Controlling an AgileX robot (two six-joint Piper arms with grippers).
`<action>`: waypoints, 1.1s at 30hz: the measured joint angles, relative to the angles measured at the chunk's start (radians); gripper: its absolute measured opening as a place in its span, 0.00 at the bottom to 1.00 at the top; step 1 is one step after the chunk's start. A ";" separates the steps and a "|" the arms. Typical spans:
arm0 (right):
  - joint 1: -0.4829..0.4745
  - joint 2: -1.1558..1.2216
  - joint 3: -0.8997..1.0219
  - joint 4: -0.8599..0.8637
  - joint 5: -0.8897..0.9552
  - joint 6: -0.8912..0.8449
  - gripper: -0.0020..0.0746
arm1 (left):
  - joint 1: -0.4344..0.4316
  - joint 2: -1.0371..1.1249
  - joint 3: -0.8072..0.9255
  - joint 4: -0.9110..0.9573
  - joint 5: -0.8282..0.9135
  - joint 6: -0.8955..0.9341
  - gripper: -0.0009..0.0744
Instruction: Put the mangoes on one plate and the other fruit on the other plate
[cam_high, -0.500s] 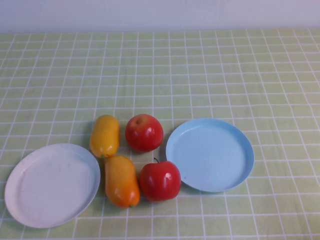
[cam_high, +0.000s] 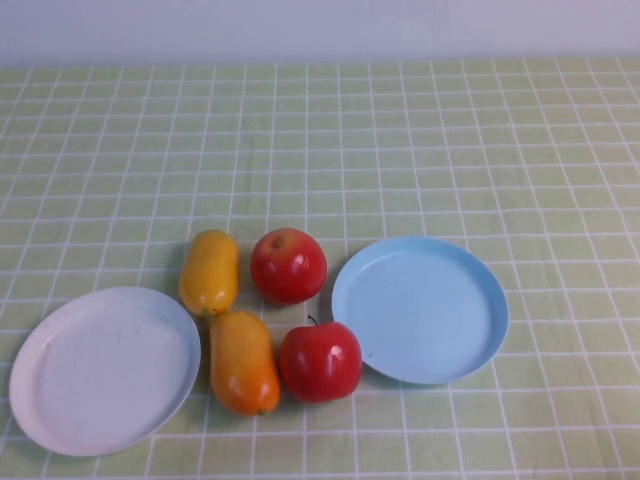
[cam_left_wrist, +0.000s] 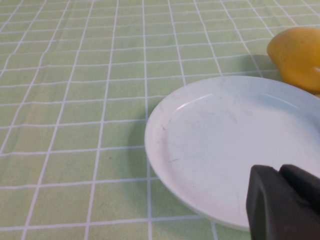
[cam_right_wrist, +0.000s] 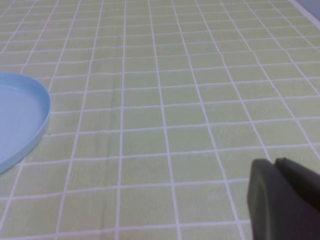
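Two mangoes lie on the cloth between the plates, a yellow one (cam_high: 209, 271) and a deeper orange one (cam_high: 241, 361). Two red apples sit beside them, one farther back (cam_high: 288, 265) and a stemmed one nearer (cam_high: 320, 360). The white plate (cam_high: 60, 400) is on the left and the light blue plate (cam_high: 470, 340) on the right, both bare. My left gripper (cam_left_wrist: 278, 170) hangs shut over the white plate's (cam_left_wrist: 165, 130) near side, with the yellow mango (cam_left_wrist: 297, 55) beyond. My right gripper (cam_right_wrist: 274, 163) is shut above bare cloth, right of the blue plate (cam_right_wrist: 35, 115). Neither arm shows in the high view.
A green tablecloth with a white grid (cam_high: 400, 130) covers the whole table. A pale wall (cam_high: 320, 25) runs along the far edge.
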 joint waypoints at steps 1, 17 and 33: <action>0.000 0.000 0.000 0.000 0.000 0.000 0.01 | 0.000 0.000 0.000 0.000 0.000 0.000 0.02; 0.000 0.000 0.000 0.000 0.000 0.000 0.01 | 0.000 0.000 0.000 0.003 0.000 0.000 0.02; 0.000 0.000 0.000 0.000 0.000 0.000 0.01 | 0.000 0.000 0.000 -0.009 -0.021 -0.002 0.02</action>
